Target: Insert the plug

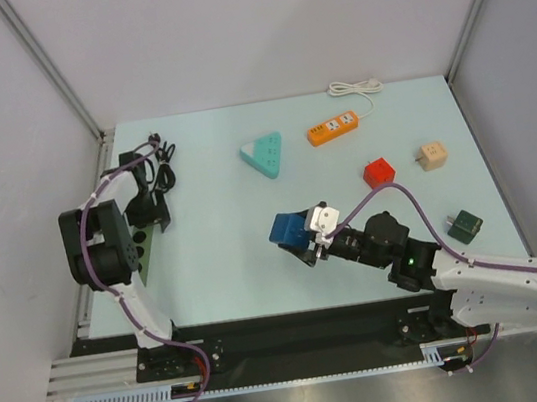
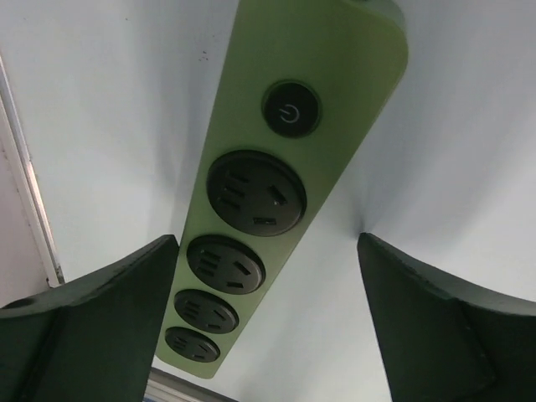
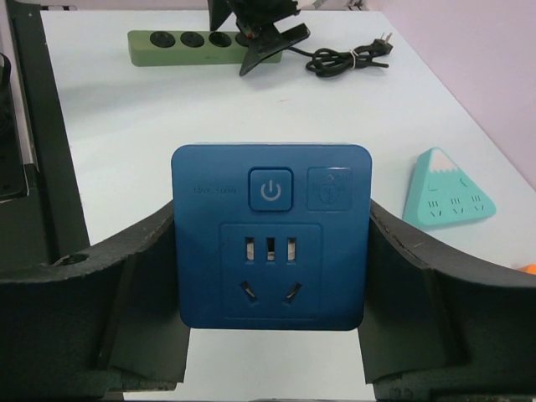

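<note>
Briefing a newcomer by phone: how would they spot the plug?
Look to the table's far left, where the green power strip lies. Beyond its end sits a small black plug on a thin looped black cord; the orange strip has a white cord.

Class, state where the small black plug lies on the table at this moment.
Far-left part of the table in the top view: the plug lies loose with its looped cord, just beyond the left claw and the green power strip.

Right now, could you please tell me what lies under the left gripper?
A green power strip lies on the table under the open left gripper: a power button and four round black sockets show. From above, the arm covers most of it.
</note>
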